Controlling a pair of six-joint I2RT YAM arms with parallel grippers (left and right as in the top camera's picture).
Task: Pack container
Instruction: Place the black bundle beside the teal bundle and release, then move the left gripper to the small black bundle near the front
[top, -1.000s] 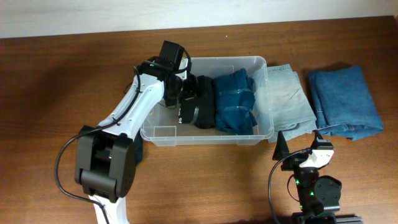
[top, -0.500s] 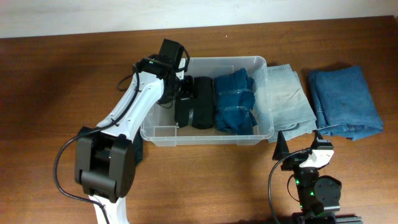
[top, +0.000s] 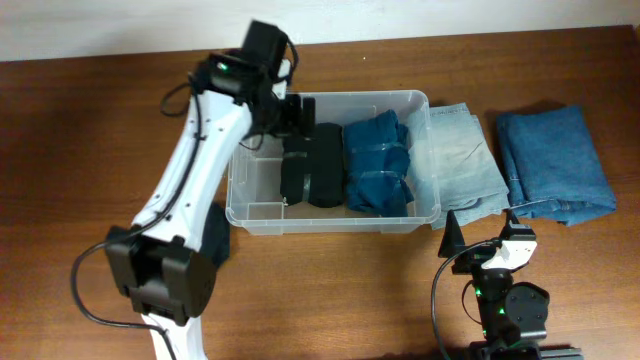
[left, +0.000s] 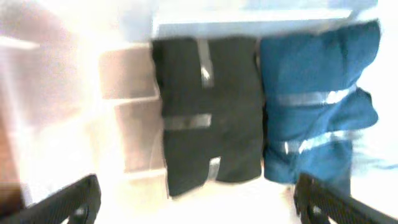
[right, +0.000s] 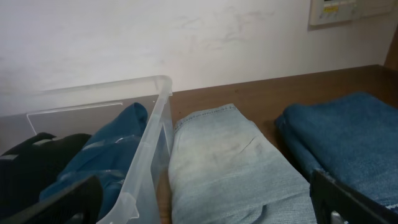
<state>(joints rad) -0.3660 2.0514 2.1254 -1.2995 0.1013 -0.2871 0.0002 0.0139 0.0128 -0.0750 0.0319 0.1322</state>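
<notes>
The clear plastic container (top: 432, 170) stands mid-table and holds a folded black garment (top: 312, 165) and a folded dark blue garment (top: 377, 163). My left gripper (top: 290, 108) hovers over the bin's far left corner, open and empty, above the black garment (left: 208, 112) and beside the blue one (left: 317, 99). My right gripper (top: 478, 232) rests open near the front edge, empty. Its view shows the container wall (right: 149, 143), a folded light denim garment (right: 230, 168) and a folded blue garment (right: 342, 137).
The light denim garment (top: 462, 160) lies on the table against the bin's right side. The blue folded garment (top: 553, 163) lies further right. A dark item (top: 220, 240) lies under the left arm near the bin's front left corner.
My left gripper has let go of the black garment, which now lies in the bin, and has risen and drawn back toward the far left corner. The right arm has not moved.
</notes>
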